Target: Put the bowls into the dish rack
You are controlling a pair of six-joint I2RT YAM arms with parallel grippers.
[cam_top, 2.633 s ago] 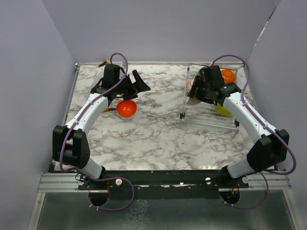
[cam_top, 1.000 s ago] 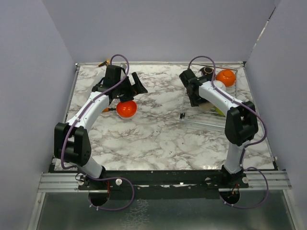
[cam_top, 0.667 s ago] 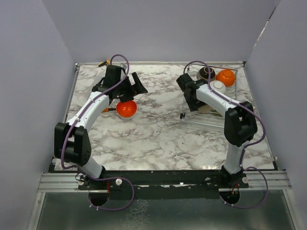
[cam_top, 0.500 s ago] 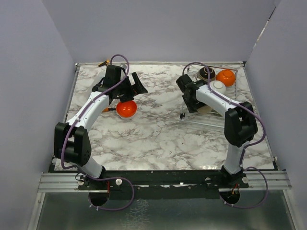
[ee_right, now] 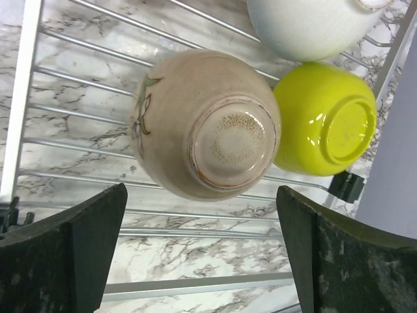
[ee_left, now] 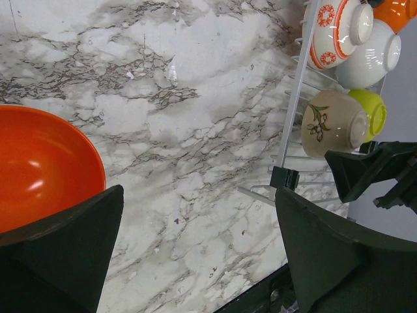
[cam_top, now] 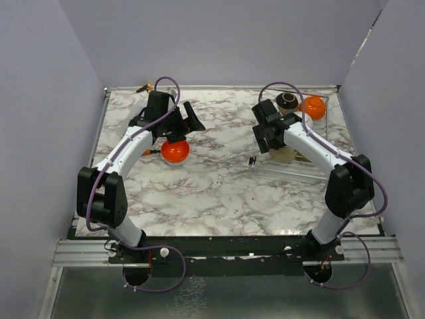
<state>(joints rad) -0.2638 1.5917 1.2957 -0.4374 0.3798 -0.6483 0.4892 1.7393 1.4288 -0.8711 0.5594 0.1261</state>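
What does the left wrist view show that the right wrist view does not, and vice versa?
Only the left wrist view: the round orange bowl on the marble table, and the white orange-patterned bowl in the silver wire dish rack. Only the right wrist view: a close view of the underside of the beige bowl. Both: that bowl, the lime green bowl, the rack.

Bowls [ee_right: 205,124] lie in the dish rack [ee_right: 19,98], right of a lone bowl [cam_top: 175,151] on the table [cam_top: 212,189].

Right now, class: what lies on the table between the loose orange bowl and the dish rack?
Nothing: only bare marble tabletop runs from the orange bowl to the dish rack. The left wrist view shows it best.
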